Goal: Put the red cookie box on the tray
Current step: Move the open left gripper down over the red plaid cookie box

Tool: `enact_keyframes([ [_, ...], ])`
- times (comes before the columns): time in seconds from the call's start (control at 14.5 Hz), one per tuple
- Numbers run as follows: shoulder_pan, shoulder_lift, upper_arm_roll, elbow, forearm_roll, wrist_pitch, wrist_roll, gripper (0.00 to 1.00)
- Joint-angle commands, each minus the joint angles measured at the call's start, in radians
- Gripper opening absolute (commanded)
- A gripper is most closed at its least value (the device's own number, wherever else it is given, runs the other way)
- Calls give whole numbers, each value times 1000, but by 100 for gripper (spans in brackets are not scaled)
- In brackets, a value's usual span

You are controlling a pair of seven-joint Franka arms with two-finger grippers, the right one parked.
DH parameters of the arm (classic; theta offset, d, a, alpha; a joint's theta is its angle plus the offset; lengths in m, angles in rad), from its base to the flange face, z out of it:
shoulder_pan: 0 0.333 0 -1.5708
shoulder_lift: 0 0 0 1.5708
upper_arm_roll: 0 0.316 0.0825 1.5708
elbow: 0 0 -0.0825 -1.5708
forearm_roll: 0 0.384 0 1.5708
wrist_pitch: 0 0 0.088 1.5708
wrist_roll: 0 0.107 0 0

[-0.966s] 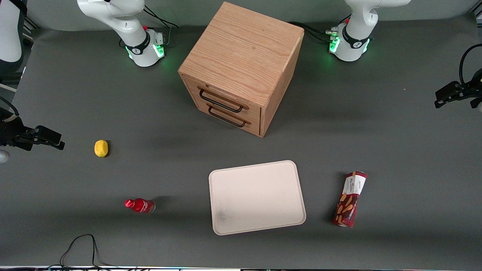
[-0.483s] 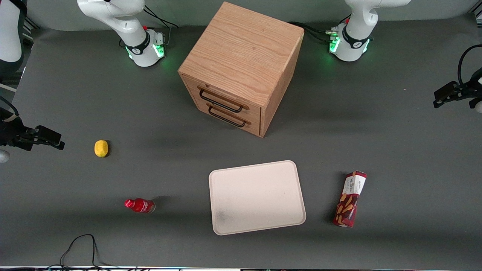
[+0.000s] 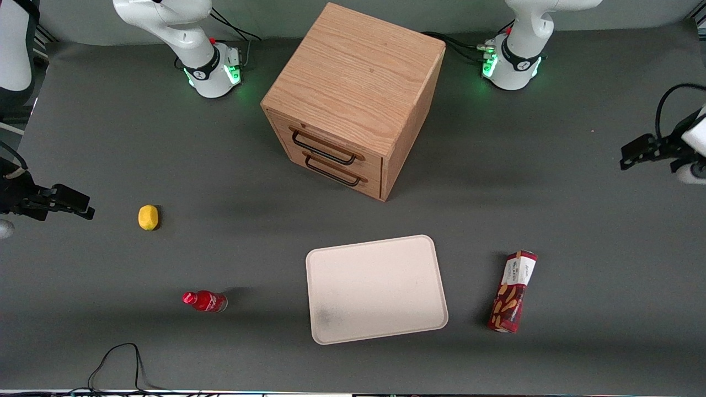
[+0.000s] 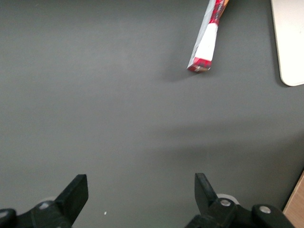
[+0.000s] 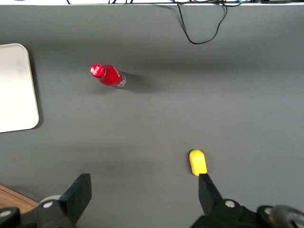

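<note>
- The box (image 3: 512, 291) is being shown lying flat on the grey table (image 3: 579, 220), its white label band at the end farther from the front camera and its biscuit pictures at the nearer end.
- The tray (image 3: 380, 325) is being shown flat on the table, just beside the box toward the parked arm's end; a strip of bare table is being left between the two, so they are apart. A faint grey smudge is being seen near one of its nearer corners.
- The gripper (image 3: 634, 154) is being held at the working arm's end of the table, above the surface, farther from the front camera than the box and well apart from it.
- In the left wrist view the gripper (image 4: 141, 192) is being seen with its two fingers (image 4: 76, 194) spread wide, with only bare table between them; nothing is being gripped.
- In the same view the label end of the box (image 4: 205, 45) and a rounded corner of the tray (image 4: 290, 42) are being shown.
- A wooden cabinet (image 3: 358, 77) with two drawers is being shown at the table's middle, farther from the front camera than the tray.
- A small red bottle (image 3: 205, 301) and a yellow item (image 3: 148, 216) are being shown toward the parked arm's end.
</note>
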Motion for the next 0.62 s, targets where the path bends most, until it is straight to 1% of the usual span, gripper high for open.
enact_keyframes([
  [0.0,-41,189,7,155,-19,44,87,100],
  [0.28,-88,350,6,227,-42,134,177,100],
  [0.55,-120,484,6,236,-43,274,241,100],
])
